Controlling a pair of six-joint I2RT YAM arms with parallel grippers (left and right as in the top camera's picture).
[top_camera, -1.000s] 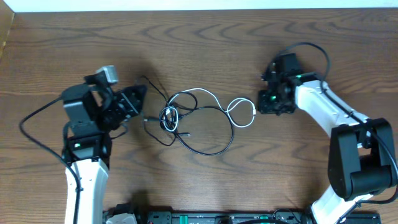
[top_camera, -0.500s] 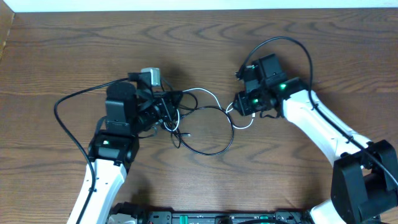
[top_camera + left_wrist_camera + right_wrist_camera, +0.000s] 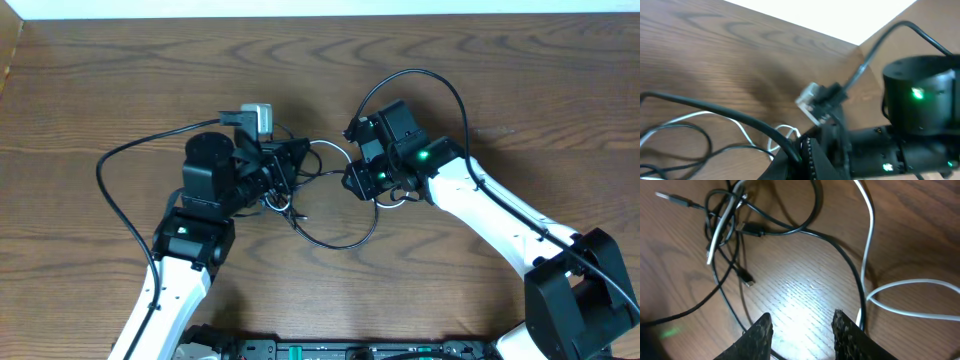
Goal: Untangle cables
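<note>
Right wrist view: cables lie knotted on the desk ahead of the right gripper, jaws parted, empty; the left gripper is over the knot, jaws impossible to judge. Light, limp cords; probably best taken at a loose loop.

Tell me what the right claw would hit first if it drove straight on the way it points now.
Most likely bare table: the right claw is open over a cable-free patch. The cables lie just beyond, a black loop crossing first. Depth is hard to judge from the wrist view.
</note>
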